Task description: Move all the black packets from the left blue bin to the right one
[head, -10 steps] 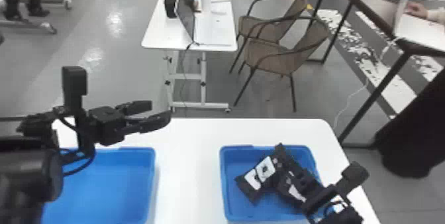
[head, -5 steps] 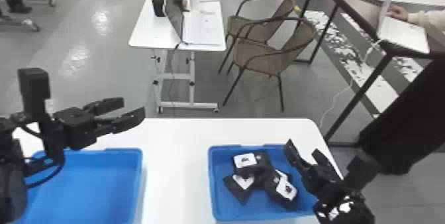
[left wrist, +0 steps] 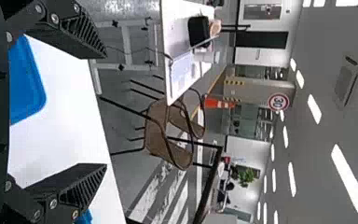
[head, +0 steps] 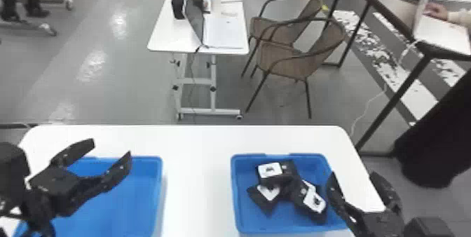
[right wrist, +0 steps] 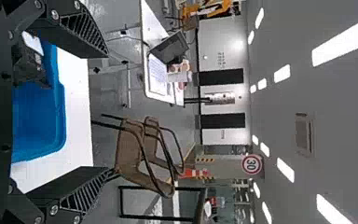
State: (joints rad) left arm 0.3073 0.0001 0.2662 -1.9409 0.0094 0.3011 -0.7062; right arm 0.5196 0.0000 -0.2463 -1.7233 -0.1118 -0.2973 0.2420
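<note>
Near the bench's right edge, inside the right blue bin, you've got the black packets in a loose, overlapping heap. Three white labels easy to spot, a fourth partly covered; exact packet count, can't tell. Your right gripper has its fingers apart, nothing between them, by the bin's right wall: one finger near that wall, the other out over the bench. Your left gripper is spread too, holding nothing, around the far edge of the left blue bin.

Key relation: the front-right packet lies left of your right gripper and a bit toward the bench's near edge, long axis slanting from heap centre to the bin's near right corner. The back packet runs roughly side to side, near the far wall. Right gripper is clearly nearer; left one is well apart, across the bench's middle.

Transfer looks done or close to it; check the hidden part of the left bin before you call it. If so, you'd want to back the right gripper off toward the bench's right edge, away from the heap. Swing it left or low and the inner finger could clip that front-right packet or snag the wall.
</note>
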